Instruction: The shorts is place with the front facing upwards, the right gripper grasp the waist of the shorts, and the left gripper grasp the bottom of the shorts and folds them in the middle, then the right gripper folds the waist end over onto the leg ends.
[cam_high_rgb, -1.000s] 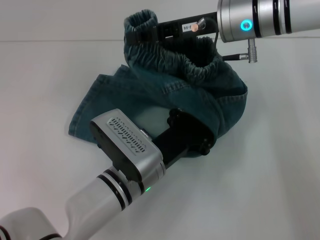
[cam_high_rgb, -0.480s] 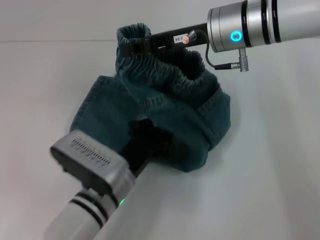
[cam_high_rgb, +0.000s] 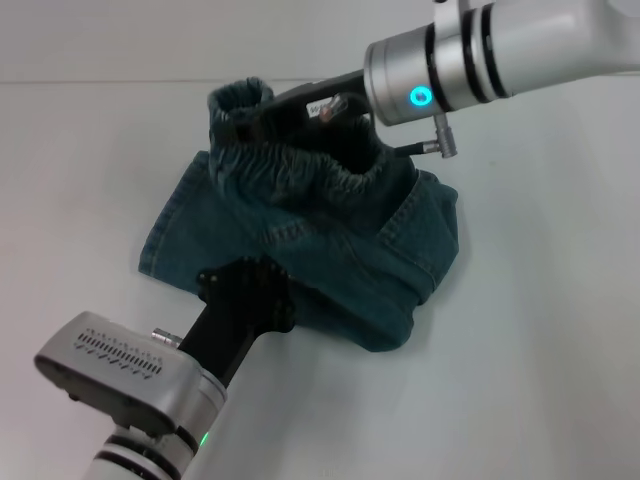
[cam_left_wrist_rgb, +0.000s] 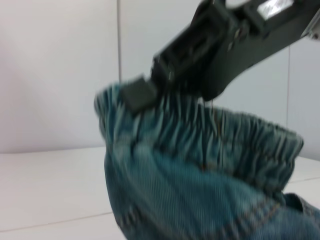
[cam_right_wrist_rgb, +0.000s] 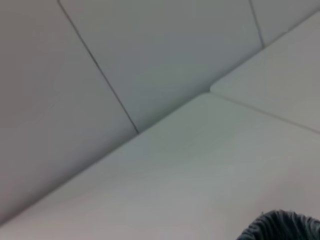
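Since the earlier frames the left gripper (cam_high_rgb: 248, 292) has moved left along the near side of the shorts (cam_high_rgb: 320, 250), while the right gripper (cam_high_rgb: 240, 122) has carried the waist (cam_high_rgb: 300, 170) leftward across the white table (cam_high_rgb: 540, 330). The right gripper is clamped on the ruffled elastic band; the left wrist view shows its black finger pinching the gathers (cam_left_wrist_rgb: 142, 92), with the band lifted clear of the table. Whether the left gripper's fingers are parted or closed cannot be told, as its black body hides them against the denim.

The shorts lie bunched at the table's centre, already doubled lengthwise by the look of it, with the flat hemmed leg ends (cam_high_rgb: 165, 262) resting on the left side. The step in hand appears to be the last one: folding the waist end over onto the leg ends. The next move calls for the right gripper to carry the band further left and down until it lies over the hems, then release it.
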